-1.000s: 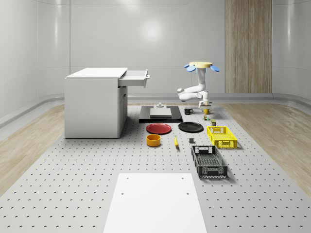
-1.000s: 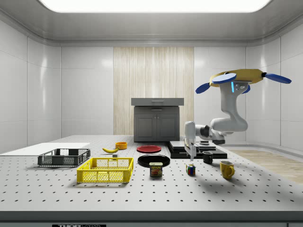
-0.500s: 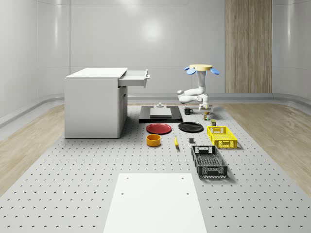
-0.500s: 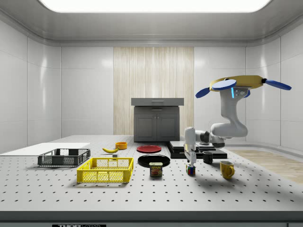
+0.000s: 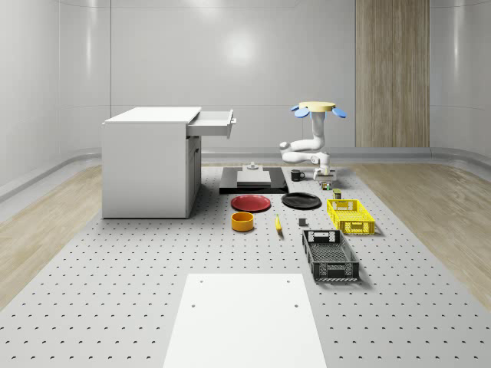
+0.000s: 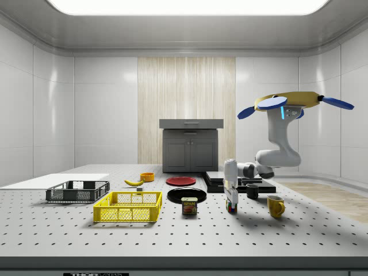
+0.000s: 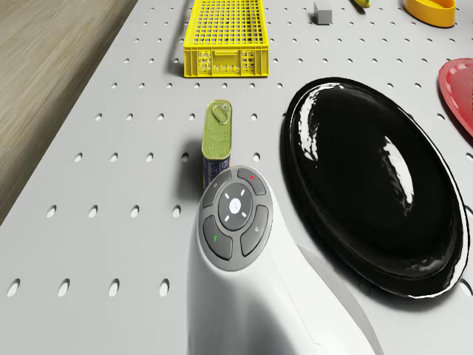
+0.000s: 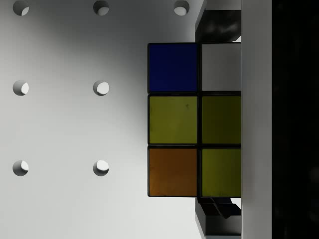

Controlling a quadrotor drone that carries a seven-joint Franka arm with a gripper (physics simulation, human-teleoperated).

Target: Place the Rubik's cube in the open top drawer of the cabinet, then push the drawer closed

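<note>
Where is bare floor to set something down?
Bare: the pegboard between the cabinet, the white panel and the orange bowl. Crowded: around the Rubik's cube, with gripper, spam can, black plate and yellow basket.

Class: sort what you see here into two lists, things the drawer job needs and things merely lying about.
Job: Rubik's cube, cabinet, open top drawer, pincer.

Lying about: yellow basket, black plate, red plate, tin can, black crate.

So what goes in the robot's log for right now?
drone: hovering above table | claw: down at Rubik's cube | drawer: open
</note>
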